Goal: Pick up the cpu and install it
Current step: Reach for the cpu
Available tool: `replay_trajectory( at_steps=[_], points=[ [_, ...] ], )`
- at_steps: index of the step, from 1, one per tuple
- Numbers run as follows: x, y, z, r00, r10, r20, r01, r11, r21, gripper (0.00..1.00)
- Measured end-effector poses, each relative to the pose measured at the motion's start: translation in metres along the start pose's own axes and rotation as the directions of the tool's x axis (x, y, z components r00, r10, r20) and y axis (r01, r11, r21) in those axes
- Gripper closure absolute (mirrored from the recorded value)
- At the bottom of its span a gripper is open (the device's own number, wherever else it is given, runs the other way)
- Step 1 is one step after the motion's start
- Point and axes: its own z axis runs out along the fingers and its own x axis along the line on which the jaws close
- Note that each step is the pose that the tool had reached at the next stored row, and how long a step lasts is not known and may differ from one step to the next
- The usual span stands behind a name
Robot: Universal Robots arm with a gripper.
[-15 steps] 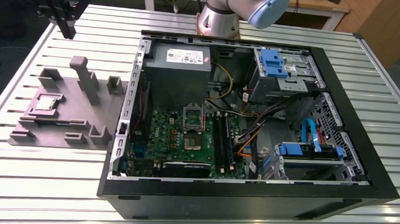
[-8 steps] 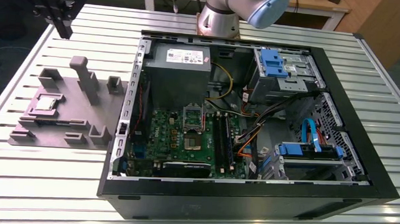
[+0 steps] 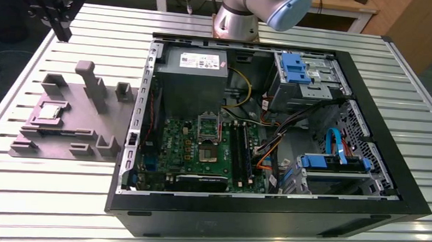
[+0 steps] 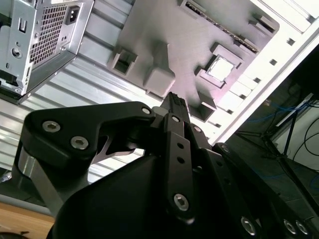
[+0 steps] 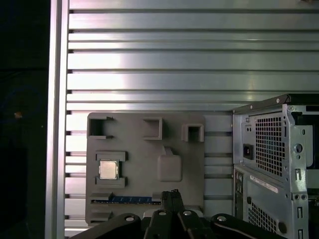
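Black and empty, the gripper (image 3: pixel 62 35) hangs above the slatted aluminium table (image 3: pixel 52 201), toward the exterior view's left and over the grey plastic fixture (image 3: pixel 62 130). Its two slim fingers sit together with nothing between them, as both wrist views show (image 4: pixel 174 99) (image 5: pixel 172 193). It is well apart from everything on the table.

Below it, the fixture lies flat on the slats, with several upright blocks and posts rising from it. The cpu (image 3: pixel 50 111) rests in a square nest of that fixture, silvery top up, on the side away from the computer case (image 3: pixel 388 178); both wrist views show it seated there (image 4: pixel 221 68) (image 5: pixel 108 170). A blue strip (image 5: pixel 122 199) lies along one edge of the fixture, near the chip.

Just beside the fixture, to the exterior view's right, the black computer case lies open on its side. Inside it are the green motherboard (image 3: pixel 192 158), its metal-framed socket (image 3: pixel 208 153) with the frame raised, a grey power supply (image 3: pixel 193 60) and blue-fronted drive bays (image 3: pixel 331 161).
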Motion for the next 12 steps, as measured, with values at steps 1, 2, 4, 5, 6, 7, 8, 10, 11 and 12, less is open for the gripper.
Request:
replay_trajectory(
  at_steps=[1, 2, 4, 5, 6, 7, 8, 10, 11, 12],
  points=[
    [0.0014, 0.0000, 0.0001, 1.0000, 0.000, -0.0001, 0.000, 1.0000, 0.0000, 0.90],
    [0.0027, 0.0000, 0.0001, 1.0000, 0.000, -0.0001, 0.000, 1.0000, 0.0000, 0.90],
    [0.0051, -0.0001, 0.0002, 1.0000, 0.000, -0.0003, 0.000, 1.0000, 0.0000, 0.90],
    [0.0062, -0.0001, 0.0003, 1.0000, 0.000, -0.0003, 0.000, 1.0000, -0.0001, 0.90],
    [0.0069, -0.0001, 0.0004, 1.0000, 0.000, -0.0005, 0.000, 1.0000, -0.0001, 0.90],
    [0.0079, -0.0001, 0.0004, 1.0000, 0.000, -0.0006, 0.000, 1.0000, 0.0000, 0.90],
    [0.0091, -0.0001, 0.0005, 1.0000, 0.000, -0.0007, 0.000, 1.0000, -0.0001, 0.90],
    [0.0113, -0.0002, 0.0006, 1.0000, 0.000, -0.0009, 0.000, 1.0000, 0.0000, 0.90],
    [0.0128, -0.0002, 0.0007, 1.0000, 0.000, -0.0008, 0.000, 1.0000, -0.0001, 0.90],
    [0.0142, -0.0002, 0.0008, 1.0000, 0.000, -0.0009, 0.000, 1.0000, 0.0000, 0.90]
  ],
)
